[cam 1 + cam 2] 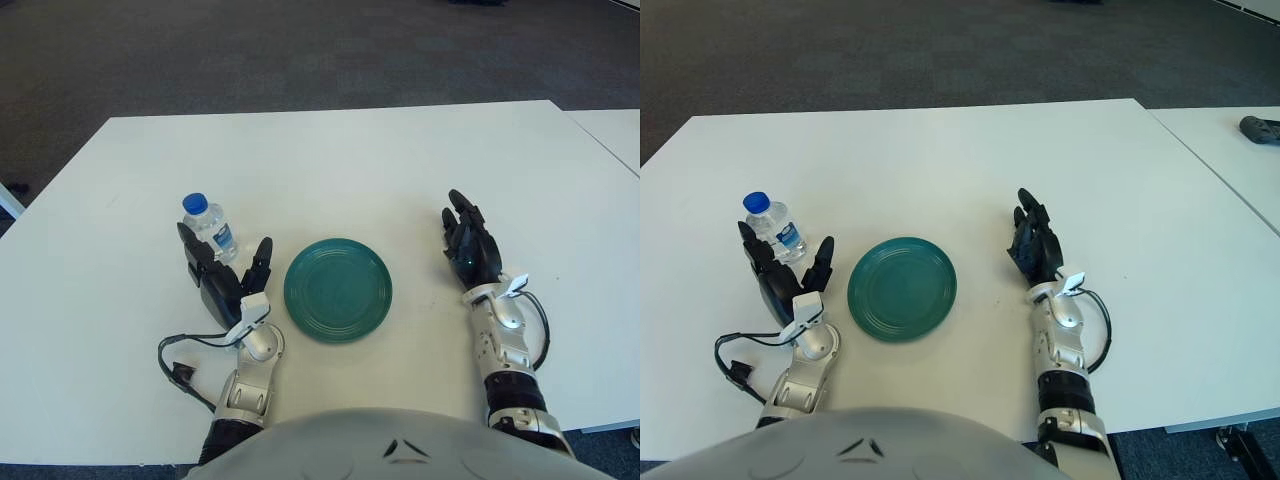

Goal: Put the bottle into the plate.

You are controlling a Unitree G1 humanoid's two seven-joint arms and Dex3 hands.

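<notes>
Black left robot hand (222,283) and right robot hand (469,243), each joined by a white wrist clip to a silver-grey jointed forearm. Black cable looped beside each wrist. Rounded grey chest shell with small dark marks along the bottom edge.

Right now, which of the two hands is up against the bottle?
The left hand, fingers spread just below the blue-capped bottle, left of the green plate. The right hand shows open on the plate's far right, away from the bottle.
</notes>
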